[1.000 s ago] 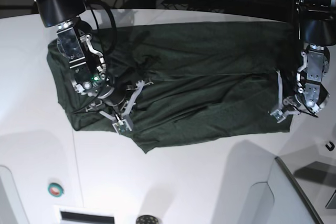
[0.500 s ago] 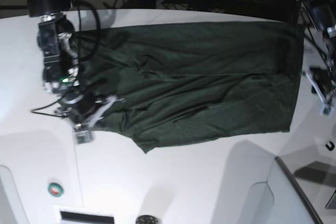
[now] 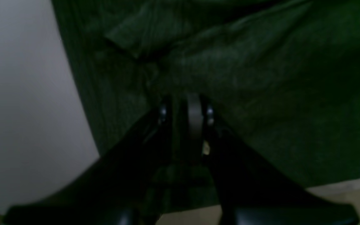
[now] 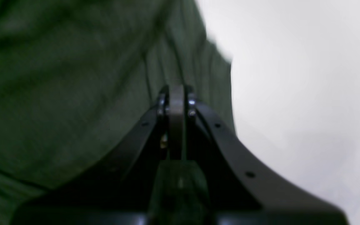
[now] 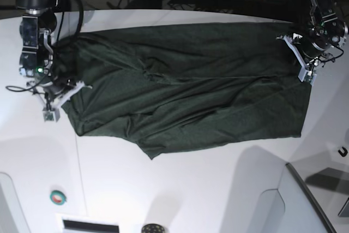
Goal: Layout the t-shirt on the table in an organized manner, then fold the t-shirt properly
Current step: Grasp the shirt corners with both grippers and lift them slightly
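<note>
A: Where was the shirt (image 5: 191, 88) at that point?

B: Spread along the far half of the table (image 5: 180, 189), long axis running side to side, dark green, with a diagonal ridge of wrinkles through the middle and one corner drooping toward the near edge. Not flat yet, and no clean outline to it.

A: So the step in hand was the layout, not the fold?

B: I judged so. To do it well, both ends needed tensioning apart evenly and low over the table, so the ridge would pull out rather than bunch. The drooping near corner also wanted squaring before any fold began.

A: And the grippers?

B: The right gripper (image 5: 52, 105) sat at the shirt's end on the base view's left. In its wrist view the jaws were pressed fully together, right at the fabric's edge where it meets the white top. Whether cloth was caught between them, I couldn't tell.

A: The left?

B: The left gripper (image 5: 302, 64) was at the opposite end, near the far corner. Its wrist view was dim, but the fingers stood only a sliver apart with fabric lying flat under the tips, so it looked pressed on the shirt, not pinching it.
</note>
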`<state>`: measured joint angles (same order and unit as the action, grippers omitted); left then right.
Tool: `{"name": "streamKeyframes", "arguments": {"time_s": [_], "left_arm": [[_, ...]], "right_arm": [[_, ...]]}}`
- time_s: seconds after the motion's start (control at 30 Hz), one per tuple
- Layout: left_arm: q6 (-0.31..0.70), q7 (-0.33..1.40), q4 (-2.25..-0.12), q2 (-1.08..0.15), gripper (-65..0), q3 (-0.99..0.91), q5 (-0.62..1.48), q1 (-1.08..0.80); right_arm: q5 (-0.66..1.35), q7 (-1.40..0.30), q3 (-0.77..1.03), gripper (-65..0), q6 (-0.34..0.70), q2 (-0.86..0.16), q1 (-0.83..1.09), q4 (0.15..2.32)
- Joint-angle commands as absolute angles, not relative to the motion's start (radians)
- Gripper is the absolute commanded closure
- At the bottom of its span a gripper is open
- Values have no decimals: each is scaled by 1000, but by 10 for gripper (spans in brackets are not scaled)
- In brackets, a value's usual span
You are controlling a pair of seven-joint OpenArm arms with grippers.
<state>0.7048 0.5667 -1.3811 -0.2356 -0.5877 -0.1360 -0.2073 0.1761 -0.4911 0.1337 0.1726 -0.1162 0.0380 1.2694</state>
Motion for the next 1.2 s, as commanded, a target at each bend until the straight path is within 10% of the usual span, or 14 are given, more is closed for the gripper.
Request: {"name": "streamKeyframes", "arguments": {"time_s": [0.0, 0.4, 1.17], "left_arm": [[698, 555, -1372, -257, -74, -590, -148, -186], [682, 355, -998, -294, -74, -492, -295, -28], [682, 452, -1245, -312, -72, -427, -283, -232]], "right_arm": [[180, -469, 137, -8, 170, -128, 19, 1270], [182, -467, 266, -6, 168, -130, 64, 1191], [182, -526, 200, -6, 176, -79, 289, 1577]]}}
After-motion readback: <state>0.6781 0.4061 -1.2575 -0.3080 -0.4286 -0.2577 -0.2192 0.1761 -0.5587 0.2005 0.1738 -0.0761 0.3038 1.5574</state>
